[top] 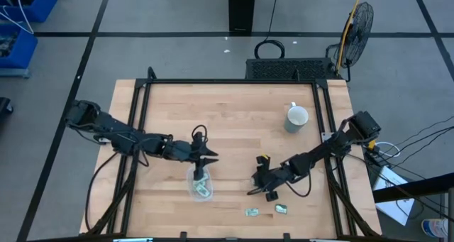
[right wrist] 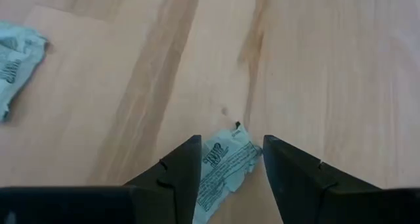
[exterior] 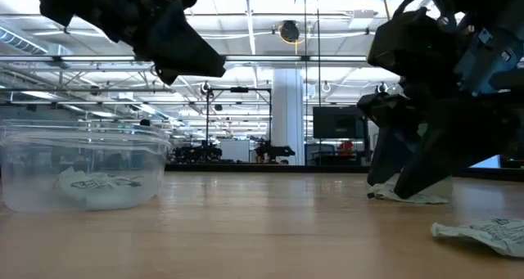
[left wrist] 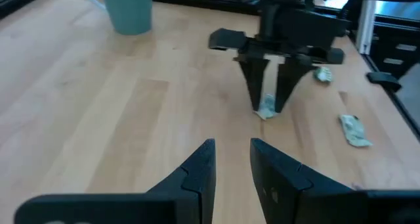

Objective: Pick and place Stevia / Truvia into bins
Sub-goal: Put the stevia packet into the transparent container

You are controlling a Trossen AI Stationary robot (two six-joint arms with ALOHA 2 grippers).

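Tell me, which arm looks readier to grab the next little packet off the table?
The right. Its gripper is down on the table with open fingers either side of a packet. The left gripper hovers over the clear bin, away from the loose packets.

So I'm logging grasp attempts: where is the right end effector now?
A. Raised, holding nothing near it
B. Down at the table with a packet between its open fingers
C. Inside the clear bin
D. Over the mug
B: the right end effector straddles a packet lying on the table, fingers apart.
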